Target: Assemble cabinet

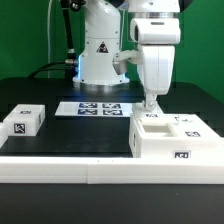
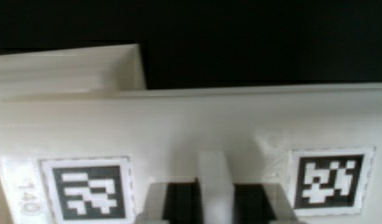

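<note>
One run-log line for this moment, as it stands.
gripper: down at cabinet box top edge, grip state unclear | small block: apart, exterior view's left | marker board: flat on table

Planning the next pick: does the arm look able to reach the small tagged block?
Probably yes: the small tagged block lies alone with nothing over it; between it and the pincer at the cabinet box lies only the flat marker board.

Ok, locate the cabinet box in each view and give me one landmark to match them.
Exterior view: the cabinet box sits at the picture's lower right.
Wrist view: the cabinet box fills most of the picture, close up.
Shared landmark: the jaws, low over the box's end toward the exterior view's left; in the wrist view, dark bars between two tags.
</note>
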Robot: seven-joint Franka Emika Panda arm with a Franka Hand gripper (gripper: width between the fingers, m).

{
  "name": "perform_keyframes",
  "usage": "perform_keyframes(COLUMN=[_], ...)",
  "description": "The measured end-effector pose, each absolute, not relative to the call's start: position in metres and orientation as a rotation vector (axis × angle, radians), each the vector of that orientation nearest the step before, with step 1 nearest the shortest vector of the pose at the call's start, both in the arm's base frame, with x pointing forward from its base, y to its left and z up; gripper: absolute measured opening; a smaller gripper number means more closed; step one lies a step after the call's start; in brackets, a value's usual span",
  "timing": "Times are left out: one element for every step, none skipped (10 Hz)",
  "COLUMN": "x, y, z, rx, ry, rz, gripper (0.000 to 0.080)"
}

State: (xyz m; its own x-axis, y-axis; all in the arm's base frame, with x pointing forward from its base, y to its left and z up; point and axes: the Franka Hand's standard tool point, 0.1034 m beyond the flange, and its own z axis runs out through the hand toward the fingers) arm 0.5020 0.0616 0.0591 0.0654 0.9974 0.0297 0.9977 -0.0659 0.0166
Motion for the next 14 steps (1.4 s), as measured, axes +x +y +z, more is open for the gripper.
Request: perform_keyframes(x=[0.516, 0.530, 0.540, 0.552, 0.560, 0.569, 0.575, 0.576, 0.576, 0.575, 0.575, 0.575, 0.575, 0.575], y=[0.062, 0.063, 0.063, 0.062, 0.061, 0.061, 0.061, 0.061, 0.061, 0.060, 0.060, 0.060, 0.060, 0.060], z=[0.060, 0.060, 0.060, 0.060, 0.059, 0.060, 0.060, 0.059, 0.060, 0.060, 0.060, 0.060, 0.060, 0.059], rx=[-2.291, -2.297, -2.291, -2.289, -2.291, -2.292, -2.293, -2.286, -2.300, -2.309, -2.308, -2.308, -2.308, -2.308], ry=[-2.140, -2.139, -2.148, -2.156, -2.159, -2.171, -2.174, -2.173, -2.161, -2.152, -2.152, -2.151, -2.151, -2.151], rz=[-0.064, -0.084, -0.091, -0.108, -0.126, -0.158, -0.170, -0.156, -0.156, -0.153, -0.153, -0.152, -0.152, -0.152], gripper=[0.0069, 0.0069, 0.0069, 0.0069, 0.0071, 0.0071, 0.0074, 0.0074, 0.0074, 0.0074, 0.0074, 0.0182, 0.0317, 0.0317])
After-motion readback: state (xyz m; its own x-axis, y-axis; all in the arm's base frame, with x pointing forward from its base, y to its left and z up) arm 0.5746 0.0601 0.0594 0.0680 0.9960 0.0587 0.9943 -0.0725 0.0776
